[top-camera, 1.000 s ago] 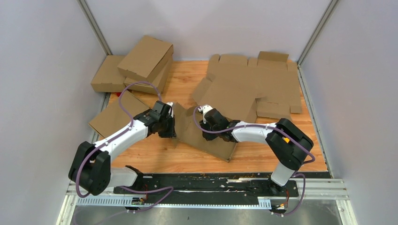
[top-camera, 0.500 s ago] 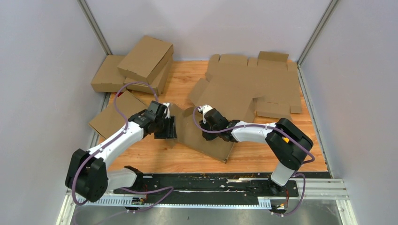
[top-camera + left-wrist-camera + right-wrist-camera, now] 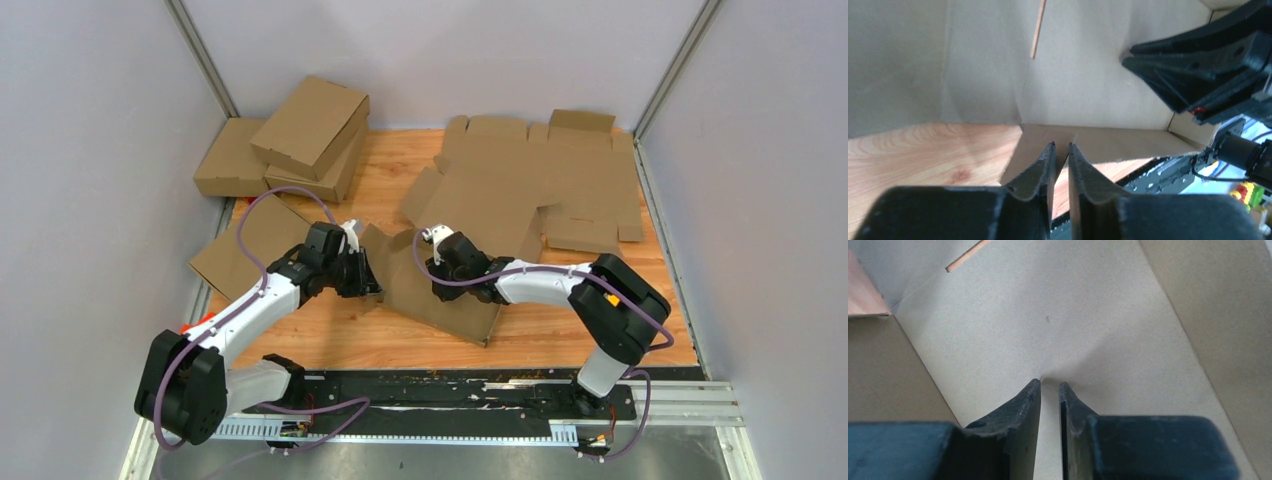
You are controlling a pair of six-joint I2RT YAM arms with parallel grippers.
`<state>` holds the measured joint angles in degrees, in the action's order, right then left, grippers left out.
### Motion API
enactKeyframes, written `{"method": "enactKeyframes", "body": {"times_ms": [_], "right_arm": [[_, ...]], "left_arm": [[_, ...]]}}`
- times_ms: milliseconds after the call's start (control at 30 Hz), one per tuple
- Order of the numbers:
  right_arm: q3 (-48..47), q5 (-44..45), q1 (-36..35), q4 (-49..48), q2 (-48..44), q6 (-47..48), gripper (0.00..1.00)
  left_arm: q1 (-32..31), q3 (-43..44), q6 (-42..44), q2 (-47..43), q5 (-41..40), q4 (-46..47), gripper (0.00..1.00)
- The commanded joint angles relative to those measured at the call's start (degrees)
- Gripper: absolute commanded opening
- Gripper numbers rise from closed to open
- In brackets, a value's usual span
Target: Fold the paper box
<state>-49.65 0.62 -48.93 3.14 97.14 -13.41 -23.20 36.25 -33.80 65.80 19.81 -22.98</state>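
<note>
Stack of folded boxes far left and behind the paper box, at the counter's back corner. Left hand at the paper box's left flap, fingers nearly together, narrow gap straddling the flap's edge; actual grip: cannot tell. Paper box mid-counter, partly folded, between both hands. Right hand pressing tips onto the box's inner panel, fingers almost closed, clasping nothing. Flat cardboard blanks behind and right of the box.

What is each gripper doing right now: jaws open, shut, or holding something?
Left gripper: jaws nearly together on a flap of the paper box.
Right gripper: jaws nearly together, tips pressing the box panel; grip cannot be told.
</note>
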Motion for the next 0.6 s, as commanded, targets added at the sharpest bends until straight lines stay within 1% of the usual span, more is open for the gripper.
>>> {"method": "enactKeyframes", "body": {"times_ms": [0, 67, 133, 267, 300, 333, 367, 467, 533, 567], "right_arm": [[3.7, -3.4, -0.2, 1.5, -3.7, 2.5, 0.27], [5.1, -5.3, -0.5, -1.0, -6.7, 3.2, 0.36], [6.1, -7.7, -0.6, -3.4, -9.8, 3.3, 0.41], [6.7, -13.8, -1.1, -7.8, -14.7, 3.2, 0.53], [6.2, -14.7, -1.5, -7.9, -15.2, 3.2, 0.59], [5.5, -15.2, -2.1, -7.8, -15.4, 3.2, 0.69], [4.7, -15.3, -2.9, -7.4, -15.5, 3.6, 0.76], [0.8, -14.9, -5.5, -3.9, -14.3, 5.6, 0.89], [-1.3, -12.5, -8.1, -3.4, -13.6, 6.9, 0.92], [-2.1, -11.0, -10.0, -3.4, -13.3, 7.4, 0.93]], "left_arm": [[0.2, 0.3, -0.9, -0.1, -2.9, 4.6, 0.19], [0.3, 0.6, -0.9, 0.0, -3.7, 5.2, 0.17], [0.3, 0.3, -1.1, 0.7, -4.2, 6.5, 0.17], [0.3, -2.1, -3.1, 3.1, -2.3, 12.9, 0.16], [0.3, -2.7, -3.8, 3.5, -1.4, 14.5, 0.16], [0.3, -3.0, -4.2, 3.3, -1.2, 16.1, 0.18], [0.2, -3.1, -4.0, 2.4, -2.3, 15.6, 0.23], [0.7, -1.5, -1.2, -3.4, -8.4, 9.8, 0.29], [2.3, 0.3, 1.3, -7.5, -10.8, 4.1, 0.31], [4.0, 1.5, 2.7, -9.5, -11.7, 1.3, 0.34]]}}
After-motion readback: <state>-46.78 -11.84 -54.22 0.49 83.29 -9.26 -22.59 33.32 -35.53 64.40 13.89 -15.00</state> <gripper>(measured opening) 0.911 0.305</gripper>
